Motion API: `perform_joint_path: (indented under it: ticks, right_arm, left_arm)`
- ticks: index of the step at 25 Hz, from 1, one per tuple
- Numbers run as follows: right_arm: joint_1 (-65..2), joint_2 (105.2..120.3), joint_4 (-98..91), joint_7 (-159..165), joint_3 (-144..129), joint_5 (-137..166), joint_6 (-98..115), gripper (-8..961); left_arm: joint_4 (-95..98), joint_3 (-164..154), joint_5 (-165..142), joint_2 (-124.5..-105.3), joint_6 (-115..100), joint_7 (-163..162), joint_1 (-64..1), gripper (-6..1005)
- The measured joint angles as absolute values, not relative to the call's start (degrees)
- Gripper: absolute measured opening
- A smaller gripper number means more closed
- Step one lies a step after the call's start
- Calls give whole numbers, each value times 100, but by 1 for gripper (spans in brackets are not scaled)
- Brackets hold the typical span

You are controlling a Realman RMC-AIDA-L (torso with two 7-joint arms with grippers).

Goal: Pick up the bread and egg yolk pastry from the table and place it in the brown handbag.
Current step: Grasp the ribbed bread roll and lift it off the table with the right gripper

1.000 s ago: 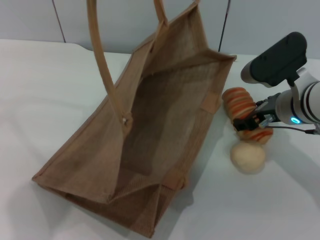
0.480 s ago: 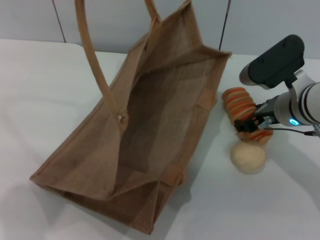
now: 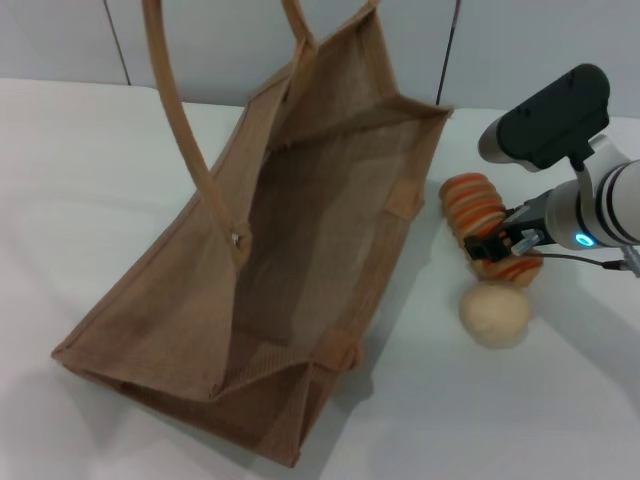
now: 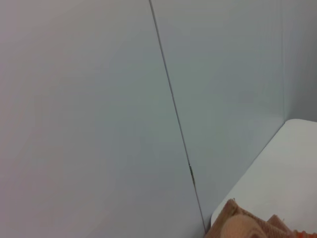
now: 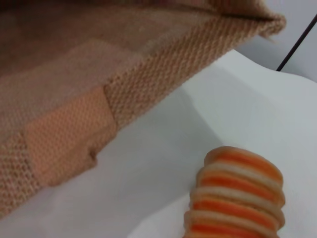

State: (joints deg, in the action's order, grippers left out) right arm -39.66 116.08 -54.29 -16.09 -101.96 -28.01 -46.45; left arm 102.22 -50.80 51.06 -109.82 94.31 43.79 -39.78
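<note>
While the brown handbag stood open on the worktop, the bread lay just beside its right wall, the egg yolk pastry touching the loaf's near end. The right gripper sat at the loaf's middle, jaws still closing on it. Soft and light, probably; mid-length suits. The left gripper was unseen.

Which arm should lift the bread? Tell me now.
The right. The right gripper is already down at the bread, beside the brown handbag. The left gripper is not in the head view.
</note>
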Motion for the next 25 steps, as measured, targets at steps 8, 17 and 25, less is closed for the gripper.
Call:
perform_joint_path:
  ticks: [8, 17, 25]
  right_arm:
    - [-4012, 11592, -5428, -1577, -10134, -2768, -4642, 572]
    - [-4008, 11593, -5432, -1607, -10030, -2767, -4619, 495]
    - [-3914, 11577, -5752, -1622, -9644, -2487, -4674, 453]
  left_arm:
    - [10204, -5077, 5106, -10986, 9419, 4385, -3956, 122]
    - [10170, -5071, 5106, -10980, 9392, 4394, -3894, 122]
    - [10140, -5071, 5101, -10977, 9381, 4414, -3861, 121]
